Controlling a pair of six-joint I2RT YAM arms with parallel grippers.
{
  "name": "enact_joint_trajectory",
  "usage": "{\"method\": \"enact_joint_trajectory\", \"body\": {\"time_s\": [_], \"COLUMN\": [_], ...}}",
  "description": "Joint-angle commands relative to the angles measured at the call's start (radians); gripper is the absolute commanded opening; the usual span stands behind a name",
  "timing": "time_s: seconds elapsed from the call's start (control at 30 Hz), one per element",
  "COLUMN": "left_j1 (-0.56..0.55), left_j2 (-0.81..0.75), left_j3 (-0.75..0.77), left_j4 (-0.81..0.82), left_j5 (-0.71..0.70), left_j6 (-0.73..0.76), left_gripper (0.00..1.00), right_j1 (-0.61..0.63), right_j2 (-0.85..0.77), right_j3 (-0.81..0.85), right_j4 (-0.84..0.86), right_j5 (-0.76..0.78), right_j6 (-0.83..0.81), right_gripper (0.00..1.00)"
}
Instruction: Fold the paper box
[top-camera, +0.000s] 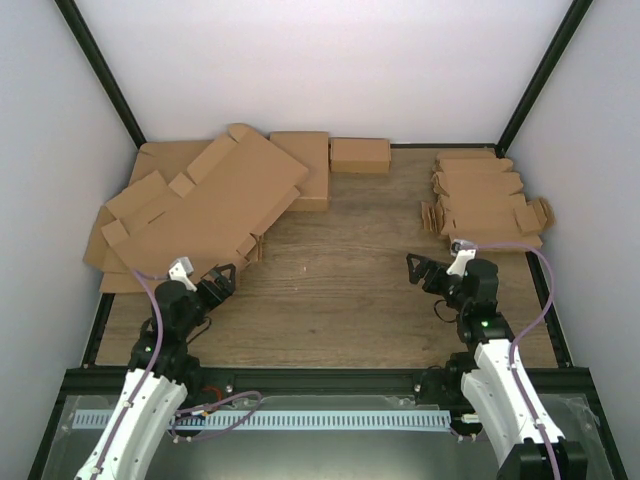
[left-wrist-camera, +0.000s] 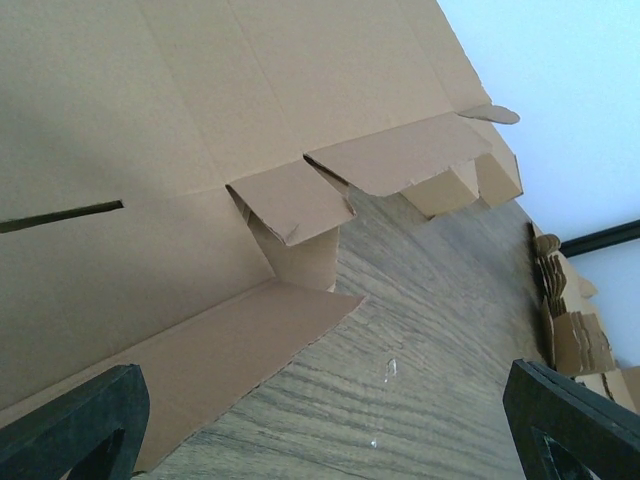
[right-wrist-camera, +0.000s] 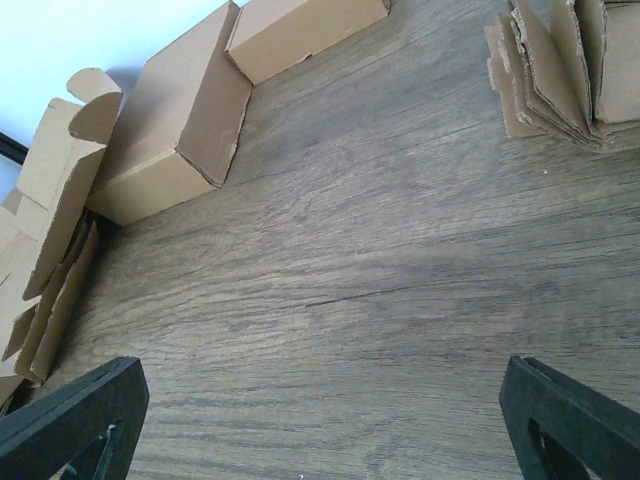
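The paper box (top-camera: 200, 205) is a large brown cardboard mailer with flaps and tabs, lying open and tilted at the table's far left, resting on other cardboard. In the left wrist view it (left-wrist-camera: 150, 150) fills the upper left, with a flap lying on the wood. My left gripper (top-camera: 220, 282) is open and empty just in front of its near right corner, apart from it; its fingers (left-wrist-camera: 75, 425) straddle bare wood and the flap's edge. My right gripper (top-camera: 425, 272) is open and empty over bare wood at the right, its fingertips (right-wrist-camera: 575, 420) wide apart.
A folded brown box (top-camera: 305, 165) and a smaller narrow box (top-camera: 360, 155) stand at the back centre. A stack of small notched cardboard blanks (top-camera: 485, 200) lies at the back right. White walls enclose the table on three sides.
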Motion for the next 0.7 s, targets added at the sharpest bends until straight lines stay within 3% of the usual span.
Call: {"method": "enact_joint_trajectory", "body": {"time_s": [0.0, 0.2, 0.43, 0.57, 0.67], "left_j1": [-0.003, -0.004, -0.026, -0.083, -0.159], "left_j2": [0.017, 0.216, 0.576, 0.770, 0.897], "left_j3": [0.028, 0.207, 0.491, 0.632, 0.728], "left_j4": [0.033, 0.023, -0.083, -0.114, -0.113], "left_j5": [0.018, 0.002, 0.052, -0.037, -0.182], "left_j6": [0.001, 0.098, 0.421, 0.515, 0.608], "left_gripper": [1.00, 1.00, 0.94, 0.93, 0.92], "right_j1": [0.004, 0.004, 0.004, 0.004, 0.004], "right_j2": [0.004, 0.034, 0.087, 0.093, 0.083], "right_j3": [0.016, 0.019, 0.027, 0.027, 0.026], "right_j4": [0.019, 0.040, 0.051, 0.043, 0.040], "right_j5": [-0.011, -0.041, -0.116, -0.140, -0.155], "right_j6": [0.011, 0.011, 0.004, 0.001, 0.000], "right_gripper": [1.00, 1.00, 1.00, 1.00, 1.00]}}
